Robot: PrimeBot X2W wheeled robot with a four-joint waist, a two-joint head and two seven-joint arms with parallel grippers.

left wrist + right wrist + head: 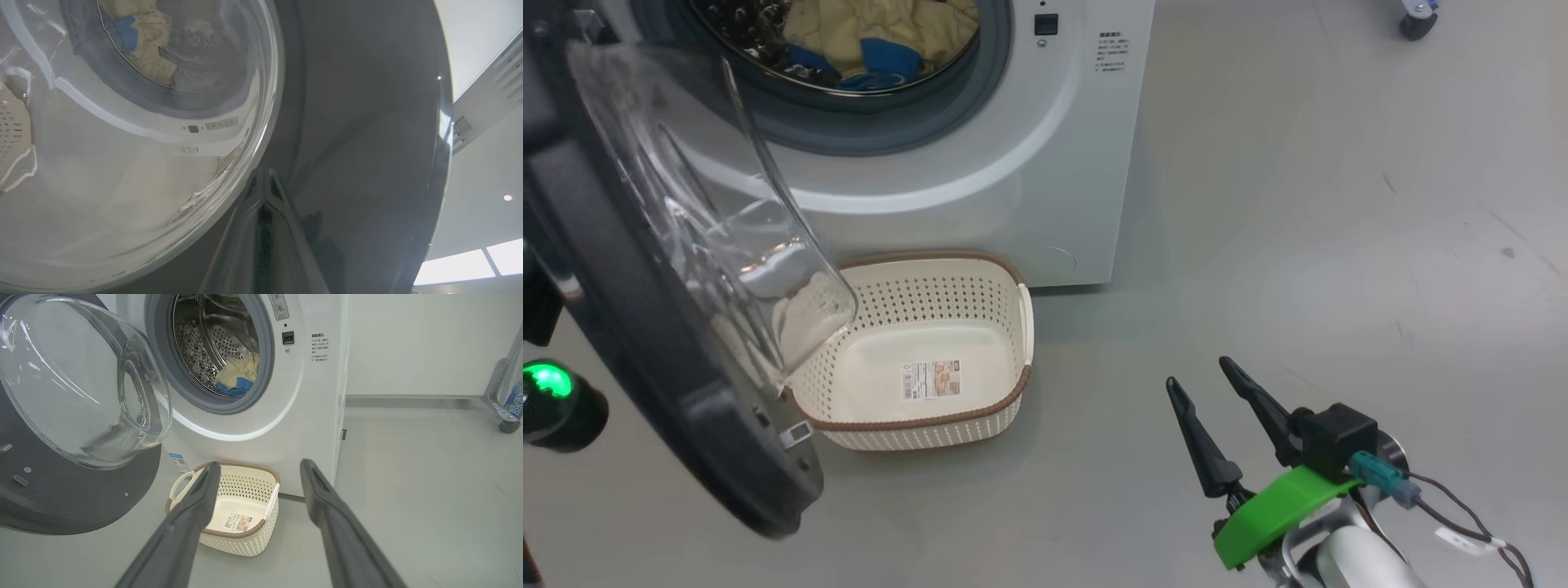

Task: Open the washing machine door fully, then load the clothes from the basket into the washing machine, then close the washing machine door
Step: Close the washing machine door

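The washing machine door [621, 327] stands open at left, with the left gripper [264, 192], fingers pressed together, at its dark rim. The clothes [882, 28] lie inside the washing machine [1045, 188]. Its printed lines [1112, 53] and the label [931, 380] in the basket [931, 306] are unreadable. The right gripper [1199, 372], fingers spread and empty, is right of the basket and apart from it.

Your grey floor [1298, 245], a caster [1417, 23] far right (under a metal frame [495, 380]), white wall [408, 343] behind, ceiling lights [453, 267] overhead.
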